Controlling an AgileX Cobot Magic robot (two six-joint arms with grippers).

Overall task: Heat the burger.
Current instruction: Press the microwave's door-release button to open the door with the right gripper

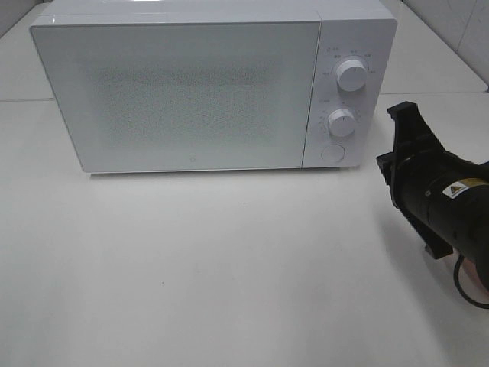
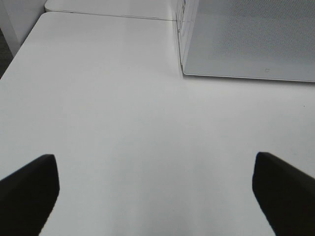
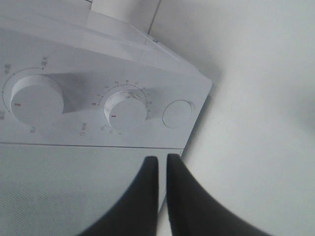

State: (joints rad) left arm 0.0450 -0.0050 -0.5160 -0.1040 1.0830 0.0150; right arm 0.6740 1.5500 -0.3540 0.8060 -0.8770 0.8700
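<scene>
Black and bulky, my right arm (image 1: pixel 439 195) fills the right edge of the high view, reaching toward the control side of the white microwave (image 1: pixel 199 84). My right pincer (image 3: pixel 161 158) is clenched on nothing, its two dark fingers (image 3: pixel 187 206) drawn together with only a thin slit between them. The tips point at the microwave's front, near the seam where the door (image 1: pixel 183 92) meets the control panel, close to the lower knob (image 1: pixel 342 122) and the round button (image 1: pixel 332 153). I cannot tell whether they touch the panel. The upper knob (image 1: pixel 351 75) sits farther off.

My left pincer (image 2: pixel 153 157) is released, fingers spread wide over bare white worktop (image 1: pixel 229 267), well short of the microwave's corner.

The burger shows in none of my views. The microwave door is shut and its frosted window hides the inside, so I cannot tell where the burger lies relative to either pincer.
</scene>
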